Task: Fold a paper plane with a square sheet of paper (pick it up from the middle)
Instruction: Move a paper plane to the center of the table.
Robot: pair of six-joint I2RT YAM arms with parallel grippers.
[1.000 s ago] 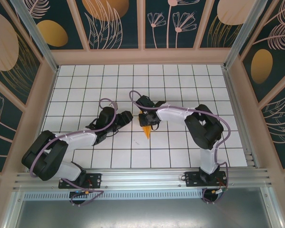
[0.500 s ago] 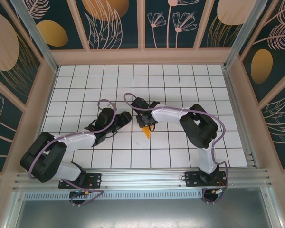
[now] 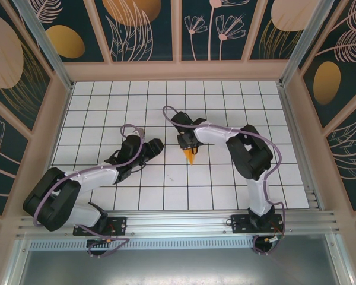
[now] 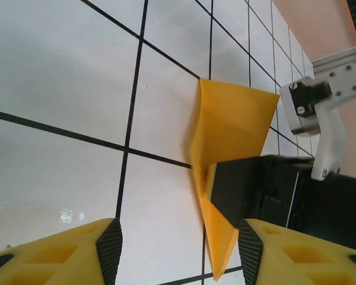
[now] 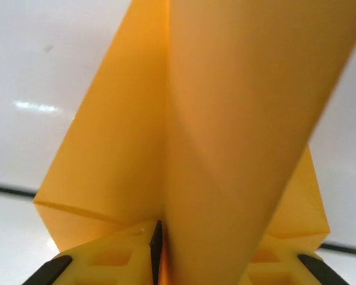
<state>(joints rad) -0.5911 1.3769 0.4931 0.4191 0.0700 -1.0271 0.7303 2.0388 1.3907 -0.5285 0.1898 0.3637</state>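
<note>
From above, the right tool [image 3: 188, 144] has swung a little farther from the bases and to the right, and the paper plane [image 3: 191, 156] has gone with it. The plane's orange tip now points toward the near edge, only slightly over from where it lay a second ago. It sits mid-worktop [image 3: 225, 101], just beside the left tool [image 3: 156, 145], which has barely moved. The paper travelling with the arm suggests a grip that is carrying it, so the fold looks far along and this is probably repositioning or pressing.

From the left wrist, the left tool [image 4: 179, 240] hangs released, its yellow fingers [image 4: 77, 249] wide apart with glossy white tile and the tip of the paper plane between them. Ahead, the paper plane [image 4: 231, 119] is thin, matte orange-yellow, folded to a sharp wedge with a crisp edge. One flap lifts off the tiles, and a black finger of the right tool [image 4: 249, 190] is pressed onto it.

From the right wrist, the right tool [image 5: 204, 261] is part open around the paper plane [image 5: 225, 119]. The sheet rises out from between the yellow fingers [image 5: 107, 258] in two smooth, slightly bowed panels that meet at a centre crease. A smaller folded corner spreads out on either side.
</note>
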